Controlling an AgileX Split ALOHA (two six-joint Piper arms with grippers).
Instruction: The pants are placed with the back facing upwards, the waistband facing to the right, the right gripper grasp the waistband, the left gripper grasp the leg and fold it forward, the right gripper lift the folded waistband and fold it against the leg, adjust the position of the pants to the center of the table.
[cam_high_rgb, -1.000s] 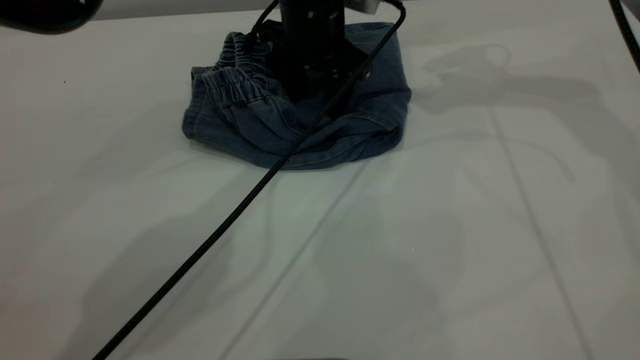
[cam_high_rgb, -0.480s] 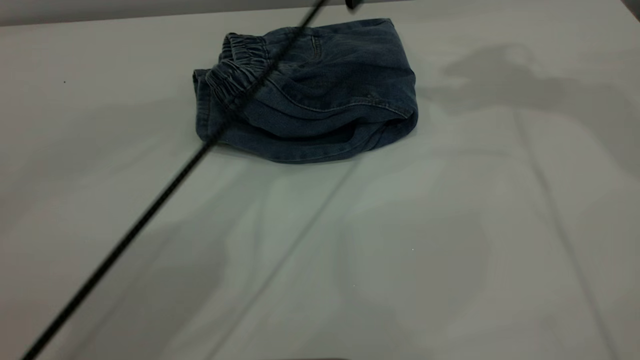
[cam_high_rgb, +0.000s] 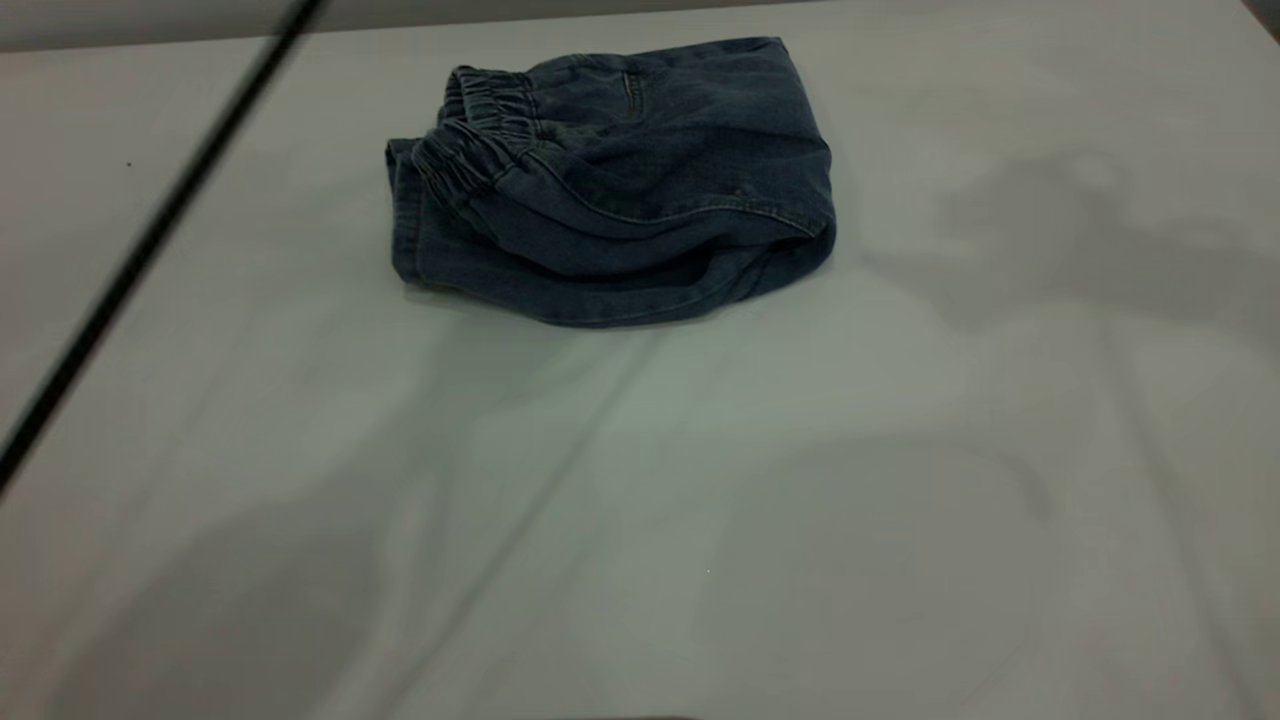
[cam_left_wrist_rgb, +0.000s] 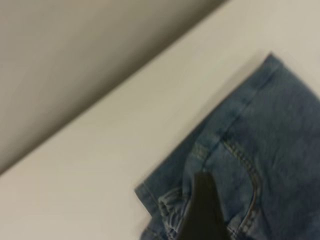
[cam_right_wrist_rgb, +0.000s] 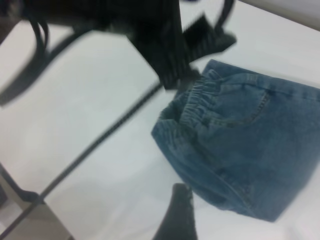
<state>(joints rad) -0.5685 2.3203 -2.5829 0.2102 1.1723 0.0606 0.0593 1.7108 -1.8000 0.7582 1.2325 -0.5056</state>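
Observation:
The pants (cam_high_rgb: 620, 190) lie folded into a compact blue denim bundle at the far middle of the table (cam_high_rgb: 700, 500). The ruffled waistband (cam_high_rgb: 470, 140) sits on top at the bundle's left end. The printed leg is hidden inside the fold. Neither gripper shows in the exterior view. My left gripper (cam_left_wrist_rgb: 248, 222) hovers over the pants (cam_left_wrist_rgb: 270, 145) near the waistband (cam_left_wrist_rgb: 167, 210); one dark finger (cam_left_wrist_rgb: 204, 210) shows, with nothing against it. My right gripper (cam_right_wrist_rgb: 225, 220) hangs above the bare table beside the pants (cam_right_wrist_rgb: 250, 145), one finger (cam_right_wrist_rgb: 177, 215) showing, holding nothing.
A black cable (cam_high_rgb: 150, 240) slants across the table's left side. The left arm (cam_right_wrist_rgb: 165, 45) looms dark beyond the waistband (cam_right_wrist_rgb: 200, 97) in the right wrist view. The table's far edge (cam_high_rgb: 900, 5) runs just behind the pants.
The left arm, which stood on the pants a second ago, has lifted away out of the exterior view. Its cable swept left across the table. The bundle settled slightly.

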